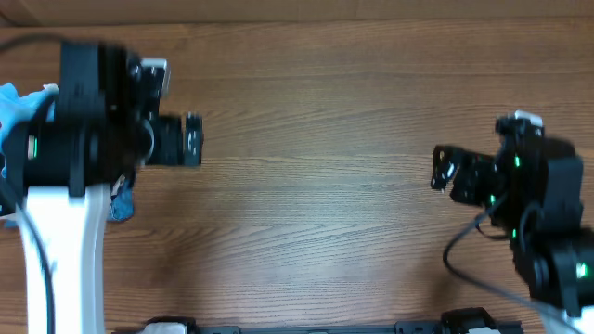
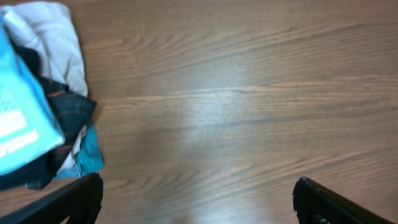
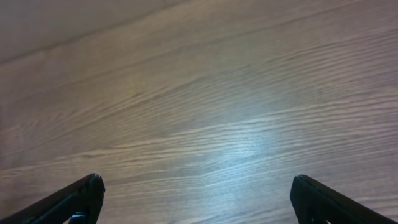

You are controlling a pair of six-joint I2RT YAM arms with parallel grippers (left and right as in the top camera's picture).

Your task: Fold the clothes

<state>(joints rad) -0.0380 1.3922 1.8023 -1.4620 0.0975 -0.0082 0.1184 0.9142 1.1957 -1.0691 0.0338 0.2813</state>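
The left hand [image 1: 192, 139] is hanging wide open over bare worktop [image 2: 236, 106], gripping nothing. The right hand [image 1: 438, 169] is also spreading wide and empty, well apart from it. The sky-blue T-shirt [image 2: 18, 118] is lying folded flat just off to one side of the left hand, on top of a dark garment [image 2: 68, 112] and a pale garment [image 2: 53, 37]. Drawing the empty arms back is likely the step in hand.
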